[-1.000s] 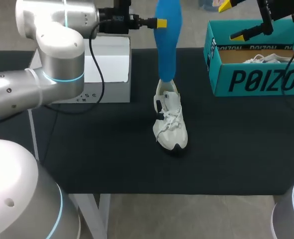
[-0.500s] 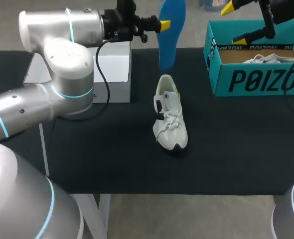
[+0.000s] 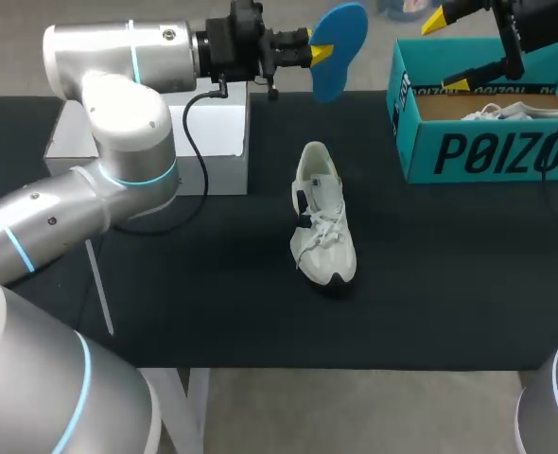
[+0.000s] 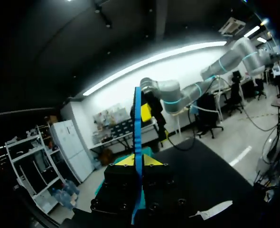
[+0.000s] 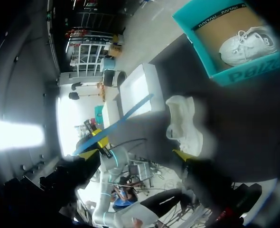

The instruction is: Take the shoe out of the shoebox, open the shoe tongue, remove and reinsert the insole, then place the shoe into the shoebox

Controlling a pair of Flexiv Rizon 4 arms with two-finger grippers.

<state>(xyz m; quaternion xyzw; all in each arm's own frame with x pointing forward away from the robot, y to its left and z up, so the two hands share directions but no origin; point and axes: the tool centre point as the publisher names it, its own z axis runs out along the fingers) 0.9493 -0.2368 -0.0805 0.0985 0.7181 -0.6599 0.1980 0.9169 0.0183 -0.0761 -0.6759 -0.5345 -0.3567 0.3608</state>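
Head view: over the past second the left arm has pulled the blue insole point(image 3: 340, 47) clear of the white shoe point(image 3: 322, 219) and swung it from hanging upright over the heel to standing tilted in the air beyond the table's far edge. The left gripper point(image 3: 319, 53) clamps the insole by its side edge. The shoe has not shifted; it stands on the black table point(image 3: 213, 293), toe toward the robot, apart from the teal shoebox point(image 3: 487, 151), where a second shoe point(image 3: 506, 112) lies. The right gripper point(image 3: 449, 49) hangs above the box's near corner, fingers spread, holding nothing. A white box point(image 3: 208, 123) sits under the left arm.

Left wrist view: the insole point(image 4: 138, 123) shows edge-on, pinched between the yellow tips of the left gripper point(image 4: 135, 160). The table beneath is visible here.

Right wrist view: the right gripper point(image 5: 135, 156) is wide open above the shoe point(image 5: 185, 126), with the shoebox point(image 5: 244, 69) and the insole point(image 5: 114, 126) beyond.

With removal apparently done, reinsertion calls for tipping the insole toe-down, lining it up with the shoe's length and sliding it in at a shallow angle, ideally with the free gripper steadying the shoe. Whether the tongue stands open, and the shoe's inside, cannot be made out; the shoe is blurred in the right wrist view.
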